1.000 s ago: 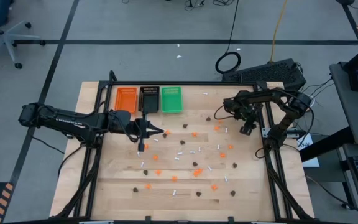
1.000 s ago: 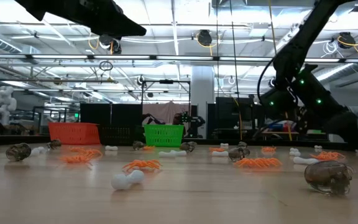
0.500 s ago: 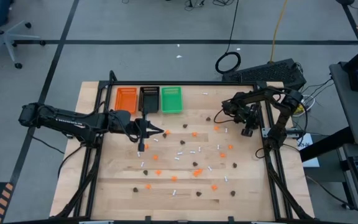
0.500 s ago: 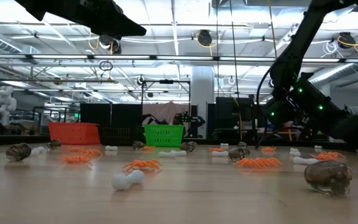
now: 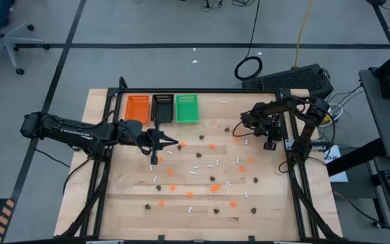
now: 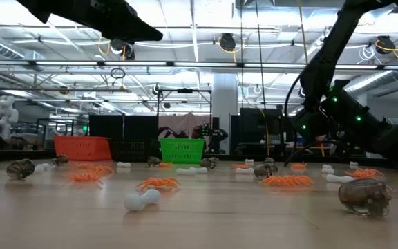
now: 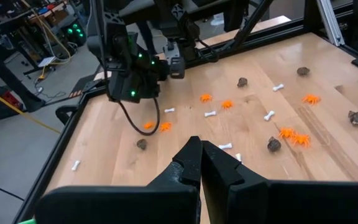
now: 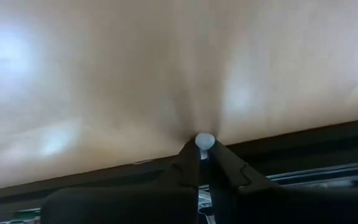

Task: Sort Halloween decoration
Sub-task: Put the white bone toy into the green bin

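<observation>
Halloween decoration lies scattered over the wooden table [image 5: 127, 196]: orange blobs [image 5: 212, 188], dark brown blobs [image 5: 255, 180] and thin white sticks [image 5: 210, 164]. My right gripper [image 8: 204, 149] is low over the table near its right edge [image 5: 271, 142], shut on one white stick [image 8: 204, 141]. My left gripper [image 7: 199, 143] hangs shut with nothing in it above the table's left middle [image 5: 171, 142], just in front of the trays. My right gripper pinches a white stick between its two fingertips [image 8: 190, 155]. Only the stick's rounded end [image 8: 204, 140] pokes out past them. The fingers slant down at the table. Whether the stick still rests on the wood, I cannot tell.
An orange tray [image 5: 137, 108], a black tray [image 5: 162, 107] and a green tray [image 5: 186, 108] stand side by side at the far left of the table. A dark frame rail [image 5: 284, 135] runs along the right edge, close to my right gripper.
My right gripper has sunk a little closer to the table and shifted toward the front edge. My left arm has kept still.
</observation>
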Robot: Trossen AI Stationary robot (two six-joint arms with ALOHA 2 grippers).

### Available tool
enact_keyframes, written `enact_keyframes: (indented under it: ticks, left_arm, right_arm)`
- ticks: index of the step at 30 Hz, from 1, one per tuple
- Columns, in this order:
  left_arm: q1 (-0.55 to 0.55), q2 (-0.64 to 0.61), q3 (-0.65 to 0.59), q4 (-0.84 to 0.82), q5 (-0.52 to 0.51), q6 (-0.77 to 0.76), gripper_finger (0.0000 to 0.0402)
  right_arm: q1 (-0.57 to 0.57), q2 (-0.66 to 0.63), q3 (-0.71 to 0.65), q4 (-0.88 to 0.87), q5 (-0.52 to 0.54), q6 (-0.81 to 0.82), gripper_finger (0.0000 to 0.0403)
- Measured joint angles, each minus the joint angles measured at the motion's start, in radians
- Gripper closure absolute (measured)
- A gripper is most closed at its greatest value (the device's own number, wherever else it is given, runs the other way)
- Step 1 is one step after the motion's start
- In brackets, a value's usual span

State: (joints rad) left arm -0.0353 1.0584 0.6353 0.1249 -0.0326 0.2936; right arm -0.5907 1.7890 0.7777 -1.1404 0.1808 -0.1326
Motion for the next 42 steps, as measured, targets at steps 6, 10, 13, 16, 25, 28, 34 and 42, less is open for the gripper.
enact_keyframes:
  ticks: [6,10,13,16,25,28,34,42]
  left_arm:
    - [0.0,0.0,0.0,0.0,-0.002,0.0,0.0391]
    - [0.0,0.0,0.0,0.0,-0.002,0.0,0.0391]
    - [0.0,0.0,0.0,0.0,-0.003,0.0,0.0391]
    - [0.0,0.0,0.0,0.0,-0.008,0.0,0.0391]
    - [0.0,0.0,0.0,0.0,-0.01,0.0,0.0391]
    - [0.0,0.0,0.0,0.001,-0.01,0.0,0.0391]
    - [0.0,0.0,0.0,0.004,-0.01,-0.027,0.0391]
    - [0.0,0.0,0.0,0.041,-0.01,-0.046,0.0391]
  right_arm:
    - [0.042,-0.088,0.001,0.019,-0.071,0.014,0.0402]
    - [0.073,-0.204,0.003,0.058,-0.157,0.032,0.0403]
    - [0.106,-0.296,0.004,0.109,-0.213,0.051,0.0403]
    - [0.147,-0.374,0.001,0.169,-0.264,0.071,0.0403]
    - [0.289,-0.499,0.0,0.446,-0.343,0.121,0.0403]
    - [0.332,-0.503,0.0,0.605,-0.37,0.124,0.0403]
    - [0.43,-0.469,0.0,0.931,-0.37,0.133,0.0403]
    - [0.528,-0.315,0.0,1.446,-0.37,0.126,0.0403]
